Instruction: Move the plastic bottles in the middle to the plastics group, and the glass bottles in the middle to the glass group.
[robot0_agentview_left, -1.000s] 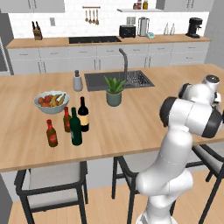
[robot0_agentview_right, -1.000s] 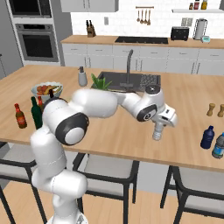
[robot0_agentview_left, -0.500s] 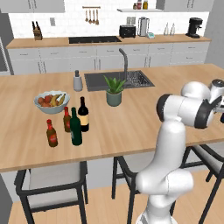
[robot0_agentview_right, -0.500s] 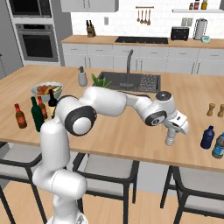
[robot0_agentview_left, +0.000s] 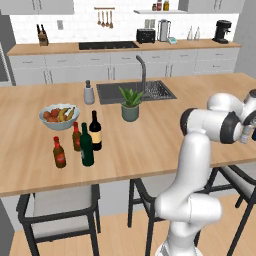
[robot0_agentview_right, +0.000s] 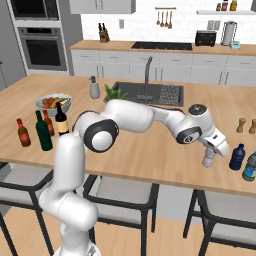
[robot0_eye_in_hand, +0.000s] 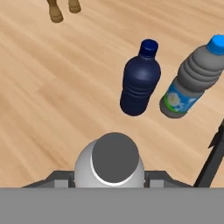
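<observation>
My gripper (robot0_agentview_right: 210, 151) is shut on the small pale plastic bottle (robot0_agentview_right: 207, 159), held upright near the island's front right edge. From the hand view its grey cap (robot0_eye_in_hand: 114, 158) sits between my fingertips. Just beyond it stand a dark blue bottle (robot0_eye_in_hand: 139, 84) and a grey blue-capped bottle (robot0_eye_in_hand: 191, 80), the plastics group (robot0_agentview_right: 237, 157). At the island's left stand the near-black wine bottle (robot0_agentview_left: 95, 131) and the dark green bottle (robot0_agentview_left: 87, 146), beside two small brown red-labelled bottles (robot0_agentview_left: 59, 153) (robot0_agentview_left: 76, 136) of the glass group.
Two wooden mills (robot0_agentview_right: 242, 125) stand behind the plastics group. A fruit bowl (robot0_agentview_left: 58, 116), a soap dispenser (robot0_agentview_left: 89, 93), a potted plant (robot0_agentview_left: 130, 104) and the sink (robot0_agentview_left: 135, 91) occupy the island's middle and left. Stools (robot0_agentview_right: 222, 215) stand under its front edge.
The arm has swung to the right with the pale bottle in its grip, bringing it beside the dark blue bottle. The glass bottles have stayed put.
</observation>
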